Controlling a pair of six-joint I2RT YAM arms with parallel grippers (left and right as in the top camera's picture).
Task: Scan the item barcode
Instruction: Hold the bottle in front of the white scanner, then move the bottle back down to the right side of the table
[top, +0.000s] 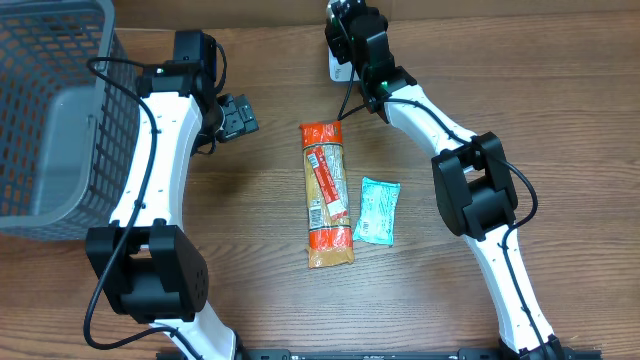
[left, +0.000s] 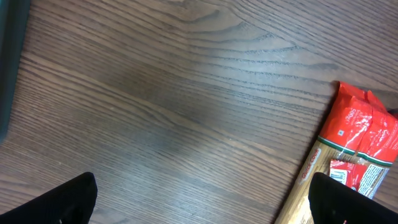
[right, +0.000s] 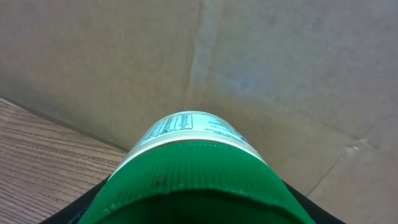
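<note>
- The right gripper (top: 347, 48) is holding a green-lidded jar (right: 193, 134) beyond the far end of the pasta packet (top: 326, 195), its jaws part-spread around the lid end.
- The jar's label is facing a cardboard wall (right: 280, 62). The jar probably needs turning slowly, under a firm grip, until the barcode shows.
- The left gripper (top: 238, 116) is hovering left of the packet, with its jaws wide and empty.

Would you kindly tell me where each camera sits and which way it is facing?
Overhead: above the table, looking straight down; both arms, pasta packet, basket.
Left wrist: on the left gripper, facing down at the table; open fingertips in the bottom corners.
Right wrist: on the right gripper, facing a cardboard wall past the green-lidded jar it grips.
Shared: overhead and left wrist both show the pasta packet.
</note>
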